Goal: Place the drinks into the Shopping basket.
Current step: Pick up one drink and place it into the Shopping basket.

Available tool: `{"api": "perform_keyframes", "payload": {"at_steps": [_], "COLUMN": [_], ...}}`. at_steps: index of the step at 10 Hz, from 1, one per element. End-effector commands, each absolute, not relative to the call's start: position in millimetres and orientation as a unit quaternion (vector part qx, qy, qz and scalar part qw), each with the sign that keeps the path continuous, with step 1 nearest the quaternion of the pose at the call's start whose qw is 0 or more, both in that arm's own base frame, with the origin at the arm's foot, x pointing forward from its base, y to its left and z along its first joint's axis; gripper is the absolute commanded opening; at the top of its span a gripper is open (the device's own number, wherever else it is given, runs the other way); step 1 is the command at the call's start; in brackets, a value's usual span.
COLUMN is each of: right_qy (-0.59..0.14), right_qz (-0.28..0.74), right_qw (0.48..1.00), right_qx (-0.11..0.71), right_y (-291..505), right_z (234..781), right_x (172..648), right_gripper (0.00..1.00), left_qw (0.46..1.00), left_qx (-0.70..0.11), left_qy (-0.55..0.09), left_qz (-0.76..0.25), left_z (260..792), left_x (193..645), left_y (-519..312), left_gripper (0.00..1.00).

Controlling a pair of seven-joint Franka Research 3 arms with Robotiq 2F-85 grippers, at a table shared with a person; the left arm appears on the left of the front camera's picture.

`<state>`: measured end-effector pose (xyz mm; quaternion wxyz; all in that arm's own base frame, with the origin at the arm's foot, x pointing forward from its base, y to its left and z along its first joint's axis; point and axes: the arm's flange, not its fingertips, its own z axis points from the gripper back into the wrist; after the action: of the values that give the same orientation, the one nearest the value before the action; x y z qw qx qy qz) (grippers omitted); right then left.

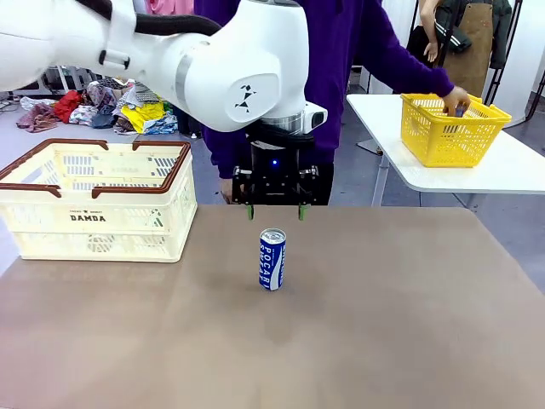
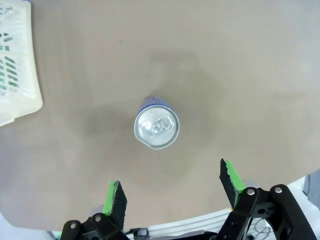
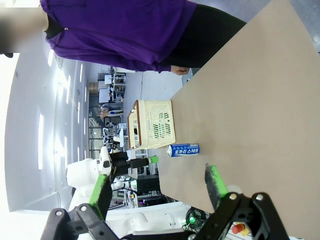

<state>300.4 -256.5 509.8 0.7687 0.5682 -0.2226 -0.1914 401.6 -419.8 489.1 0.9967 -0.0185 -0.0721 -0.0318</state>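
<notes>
A blue drink can (image 1: 272, 260) with white lettering stands upright near the middle of the brown table (image 1: 392, 324). My left gripper (image 1: 274, 212) hangs open just above and behind it, its green pads spread wider than the can. In the left wrist view the can's silver top (image 2: 156, 129) lies ahead of the open gripper (image 2: 172, 187). The cream Shopping basket (image 1: 136, 213) with brown rim stands at the table's left and looks empty. My right gripper (image 3: 157, 185) is open and holds nothing; the can (image 3: 183, 149) and basket (image 3: 160, 125) lie far beyond it.
A person in a purple top (image 1: 341, 51) stands at the far side, one hand (image 1: 458, 97) reaching into a yellow mesh basket (image 1: 451, 132) on a white side table (image 1: 511, 170) at the right. The basket's corner (image 2: 17, 75) sits left of the can.
</notes>
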Motion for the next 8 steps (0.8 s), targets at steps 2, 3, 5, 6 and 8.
{"api": "perform_keyframes", "payload": {"at_steps": [2, 3, 5, 6, 8], "right_qy": [-0.232, -0.232, -0.232, -0.232, -0.232], "right_qz": [-0.181, -0.181, -0.181, -0.181, -0.181], "right_qw": [0.765, 0.765, 0.765, 0.765, 0.765], "right_qx": [0.573, 0.573, 0.573, 0.573, 0.573], "right_y": [-257, -257, -257, -257, -257], "right_z": [511, 511, 511, 511, 511], "right_x": [301, 301, 301, 301, 301], "right_gripper": [1.00, 1.00, 1.00, 1.00, 1.00], "left_qw": [0.999, 0.999, 0.999, 0.999, 0.999], "left_qx": [0.009, 0.022, 0.047, 0.049, 0.042], "left_qy": [-0.052, -0.035, -0.011, 0.000, 0.019], "left_qz": [-0.008, -0.010, -0.007, -0.004, -0.002], "left_z": [464, 451, 431, 424, 411], "left_x": [426, 434, 440, 442, 446], "left_y": [-435, -436, -432, -428, -424], "left_gripper": [1.00, 1.00, 1.00, 1.00, 1.00]}}
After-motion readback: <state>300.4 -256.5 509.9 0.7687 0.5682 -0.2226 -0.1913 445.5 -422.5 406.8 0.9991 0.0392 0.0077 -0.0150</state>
